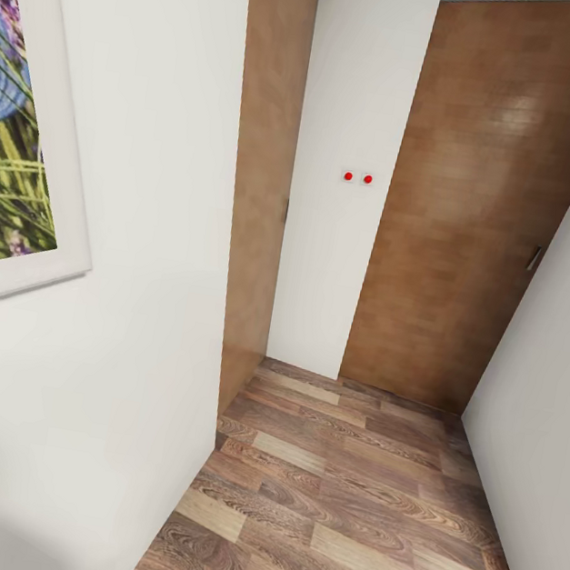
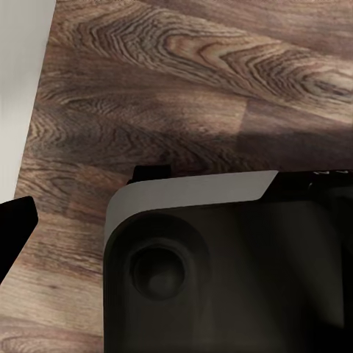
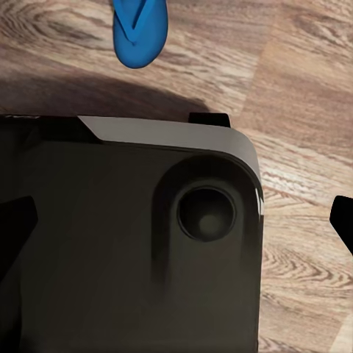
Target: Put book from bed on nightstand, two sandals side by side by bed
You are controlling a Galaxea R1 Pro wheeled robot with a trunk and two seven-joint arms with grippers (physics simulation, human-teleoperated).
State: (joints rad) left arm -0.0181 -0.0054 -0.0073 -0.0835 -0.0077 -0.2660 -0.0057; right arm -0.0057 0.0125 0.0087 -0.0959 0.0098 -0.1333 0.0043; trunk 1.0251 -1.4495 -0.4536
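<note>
Head view: a narrow passage of white walls (image 1: 141, 207) and light-brown wood-plank floor (image 1: 341, 515); two brown wooden doors (image 1: 480, 215) stand ahead, a small white plate with two red dots (image 1: 357, 178) between them; a white-framed lavender picture (image 1: 13, 141) hangs on the near wall. Left wrist view: the robot's dark base with a pale rim (image 2: 220, 265) above the planks; left hand (image 2: 81, 193) fingertips apart. Right wrist view: one bright blue flat flip-flop sandal (image 3: 140, 29) lies on the floor beyond the base; right hand (image 3: 180, 224) fingertips apart.
</note>
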